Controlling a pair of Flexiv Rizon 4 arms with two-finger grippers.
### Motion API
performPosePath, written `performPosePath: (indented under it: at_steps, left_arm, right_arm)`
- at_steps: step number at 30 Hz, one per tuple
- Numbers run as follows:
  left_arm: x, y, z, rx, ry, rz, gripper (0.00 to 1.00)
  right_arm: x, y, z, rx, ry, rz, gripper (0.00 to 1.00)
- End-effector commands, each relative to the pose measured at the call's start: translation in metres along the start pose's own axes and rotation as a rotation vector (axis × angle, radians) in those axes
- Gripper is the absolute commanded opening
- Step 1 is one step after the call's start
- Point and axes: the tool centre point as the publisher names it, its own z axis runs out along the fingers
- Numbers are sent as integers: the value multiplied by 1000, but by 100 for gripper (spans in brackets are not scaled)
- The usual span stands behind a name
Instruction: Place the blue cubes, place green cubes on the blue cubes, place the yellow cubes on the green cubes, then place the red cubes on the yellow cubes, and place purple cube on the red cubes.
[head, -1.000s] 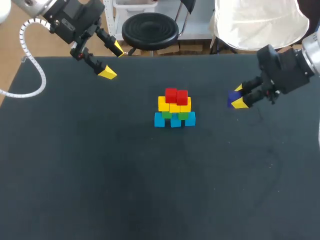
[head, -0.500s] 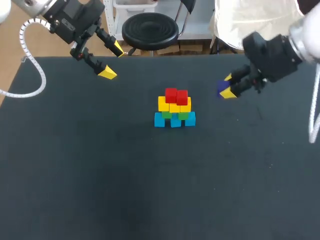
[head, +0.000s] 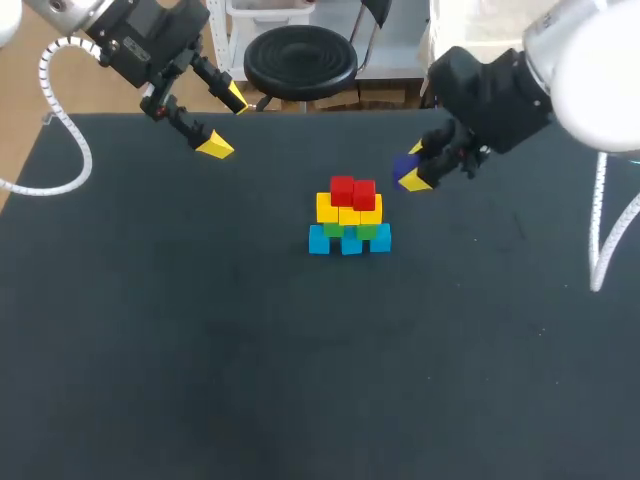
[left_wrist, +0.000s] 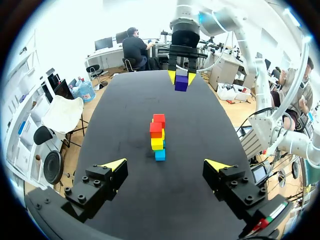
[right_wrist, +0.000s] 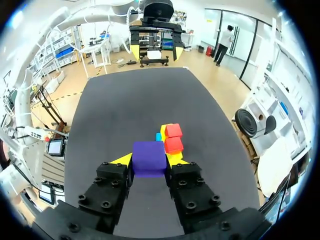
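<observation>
Purple cube (right_wrist: 149, 156) held level, square-on, in the right tool (right_wrist: 149, 161).

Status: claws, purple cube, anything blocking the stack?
Right claw shut on purple cube, aloft, short of the stack. Left claw open, empty, back left. Red cubes bare on top, nothing in the way.
</observation>
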Motion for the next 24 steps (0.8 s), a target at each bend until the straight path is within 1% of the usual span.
performPosePath:
  at_steps: [1, 22, 23, 24]
  left_arm:
    - [1, -1, 0, -2, -2, 3, 100]
    - [1, -1, 0, -2, -2, 3, 100]
    - [1, -1, 0, -2, -2, 3, 100]
    - [1, -1, 0, -2, -2, 3, 100]
  right_arm:
    - [0, -3, 1, -5, -1, 1, 0]
    - [0, -3, 1, -5, -1, 1, 0]
    - [-2, -2, 5, -18, -10, -3, 0]
    - [-7, 0, 11, -25, 1, 5, 0]
